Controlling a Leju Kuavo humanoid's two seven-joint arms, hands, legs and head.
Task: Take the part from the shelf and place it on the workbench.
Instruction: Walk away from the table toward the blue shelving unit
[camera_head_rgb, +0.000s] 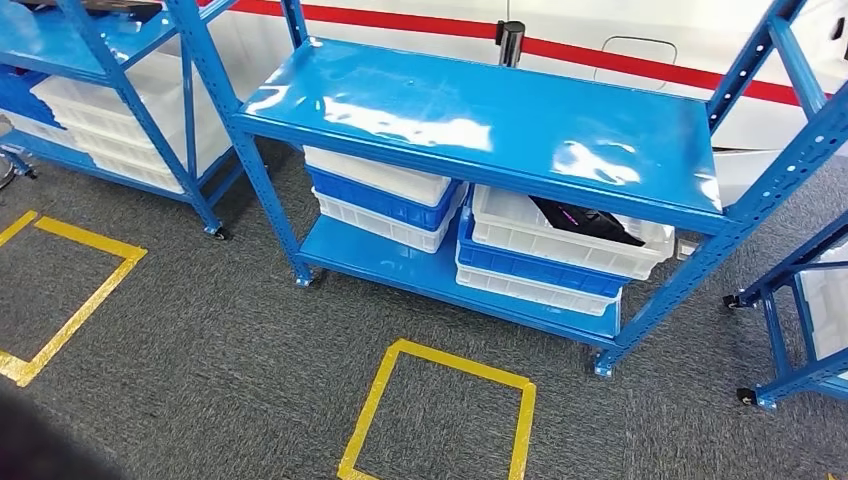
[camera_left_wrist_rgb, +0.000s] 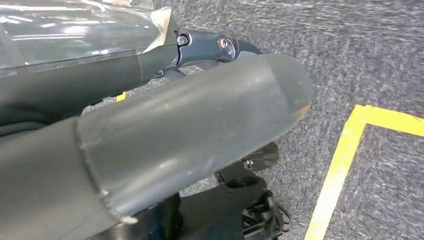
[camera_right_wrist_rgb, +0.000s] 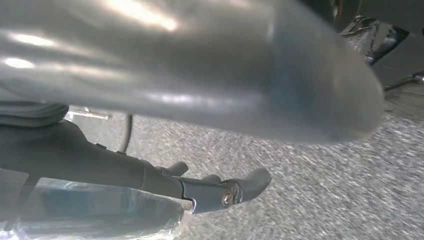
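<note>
A blue metal two-tier shelving rack on castors (camera_head_rgb: 480, 115) is seen standing on grey carpet (camera_head_rgb: 200, 350). On its lower shelf, two stacks of shallow plastic bins are located side by side: a left stack of white and blue bins (camera_head_rgb: 385, 195) and a right stack of white and blue bins (camera_head_rgb: 560, 250). A black part with a magenta marking (camera_head_rgb: 583, 221) is contained in the topmost white bin of the right stack. A yellow tape square (camera_head_rgb: 440, 415) is marked on the carpet in front of the rack, and a second yellow tape outline (camera_head_rgb: 70, 290) is marked to the left. A second blue rack holding white bins (camera_head_rgb: 110, 100) is positioned at the upper left
</note>
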